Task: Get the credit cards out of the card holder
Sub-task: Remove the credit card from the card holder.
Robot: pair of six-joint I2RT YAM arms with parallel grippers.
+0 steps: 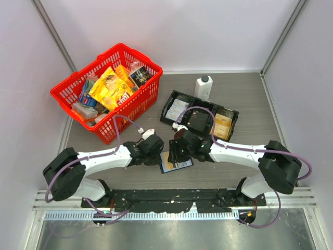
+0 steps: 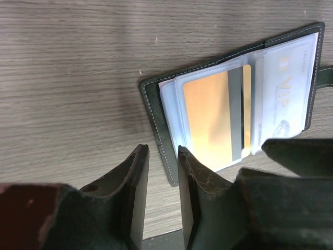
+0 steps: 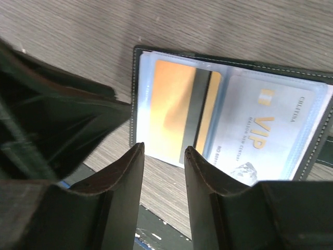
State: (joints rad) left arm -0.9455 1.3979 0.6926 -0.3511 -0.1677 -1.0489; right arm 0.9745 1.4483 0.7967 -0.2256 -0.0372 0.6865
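Top external view: we find the card holder (image 1: 177, 165) lying open and flat on the surface (image 1: 244, 99), near the front edge.
We note a golden-yellow card (image 2: 210, 117) with a dark stripe in one clear sleeve and a pale card (image 3: 263, 133) marked VIP in the sleeve beside it, both inside the holder. The left gripper (image 2: 161, 151) stands partly open at the holder's near corner, with nothing between its fingers. The right gripper (image 3: 164, 147) is likewise parted and empty, just over the holder's near edge below the golden-yellow card. A black tray (image 1: 200, 112), a white bottle (image 1: 203, 87) and a red basket (image 1: 106, 91) stand behind.
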